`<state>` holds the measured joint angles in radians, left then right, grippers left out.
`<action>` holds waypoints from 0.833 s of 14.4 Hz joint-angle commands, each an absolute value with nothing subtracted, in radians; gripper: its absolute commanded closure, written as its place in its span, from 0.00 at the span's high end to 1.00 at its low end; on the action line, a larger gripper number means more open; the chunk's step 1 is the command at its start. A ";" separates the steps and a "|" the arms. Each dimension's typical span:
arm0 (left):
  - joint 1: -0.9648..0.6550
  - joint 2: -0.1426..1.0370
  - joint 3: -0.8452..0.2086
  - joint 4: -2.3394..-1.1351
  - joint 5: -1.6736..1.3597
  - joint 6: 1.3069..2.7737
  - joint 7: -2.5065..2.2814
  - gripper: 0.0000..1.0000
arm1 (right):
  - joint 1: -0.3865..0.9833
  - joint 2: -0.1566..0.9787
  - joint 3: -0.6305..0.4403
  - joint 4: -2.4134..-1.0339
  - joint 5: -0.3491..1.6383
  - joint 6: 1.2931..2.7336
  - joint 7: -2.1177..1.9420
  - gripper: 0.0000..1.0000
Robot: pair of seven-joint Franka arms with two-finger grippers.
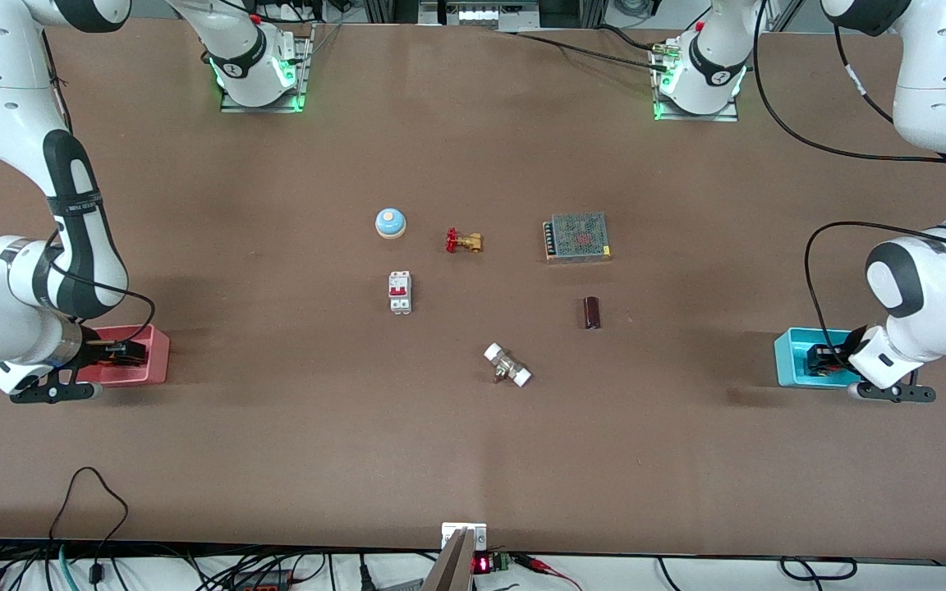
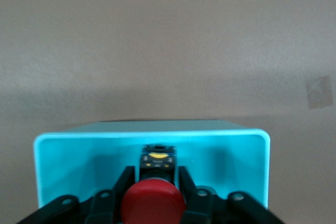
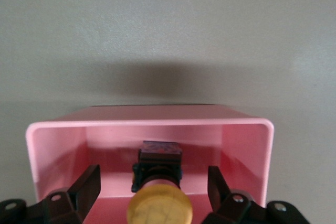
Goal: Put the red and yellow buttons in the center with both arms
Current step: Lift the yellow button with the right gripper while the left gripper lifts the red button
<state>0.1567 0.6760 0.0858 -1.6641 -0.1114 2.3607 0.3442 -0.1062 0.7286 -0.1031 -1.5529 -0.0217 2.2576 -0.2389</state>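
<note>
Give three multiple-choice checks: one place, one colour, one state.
1. The red button sits: A on bare tabletop; B in the cyan bin; C on the blue bell.
2. Inside the pink bin, the cap is: A yellow; B green; C white.
3. The right hand is: A shut on the rim; B shut on the button; C open astride the button.
Answers: 1 B: cyan walls surround it, the left hand shut on it. 2 A: the yellow button lies there. 3 C: gaps show beside both fingers.
</note>
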 commanded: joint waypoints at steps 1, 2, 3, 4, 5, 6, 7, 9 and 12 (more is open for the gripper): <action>0.164 0.672 0.094 -1.568 -0.123 2.234 0.385 0.01 | -0.123 0.741 -0.092 -1.529 0.009 2.246 -0.258 0.84; 0.170 0.670 0.094 -1.507 -0.123 2.147 0.385 0.01 | -0.123 0.741 -0.094 -1.529 0.009 2.246 -0.259 0.80; 0.172 0.666 0.094 -1.452 -0.124 2.072 0.384 0.01 | -0.124 0.741 -0.094 -1.529 0.009 2.246 -0.259 0.78; 0.172 0.663 0.092 -1.418 -0.126 2.016 0.380 0.01 | -0.124 0.741 -0.094 -1.529 0.008 2.246 -0.261 0.77; 0.172 0.637 0.087 -1.416 -0.124 1.984 0.374 0.01 | -0.124 0.741 -0.094 -1.529 0.005 2.244 -0.262 0.74; 0.161 0.605 0.083 -1.434 -0.126 1.982 0.370 0.01 | -0.127 0.741 -0.094 -1.529 0.005 2.244 -0.262 0.72; 0.138 0.562 0.077 -1.484 -0.126 1.991 0.348 0.01 | -0.129 0.741 -0.094 -1.529 0.002 2.243 -0.262 0.68; 0.062 0.459 0.074 -1.650 -0.126 2.104 0.243 0.01 | -0.129 0.741 -0.094 -1.529 0.000 2.238 -0.264 0.60; -0.058 0.397 0.072 -1.779 -0.126 2.180 0.102 0.01 | -0.127 0.738 -0.094 -1.529 -0.002 2.227 -0.281 0.44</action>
<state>0.0158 0.4835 0.0636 -1.6352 -0.1120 2.1229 0.1712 -0.1162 0.7288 -0.1033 -1.5526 -0.0060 2.2493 -0.2492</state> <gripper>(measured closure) 0.648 0.467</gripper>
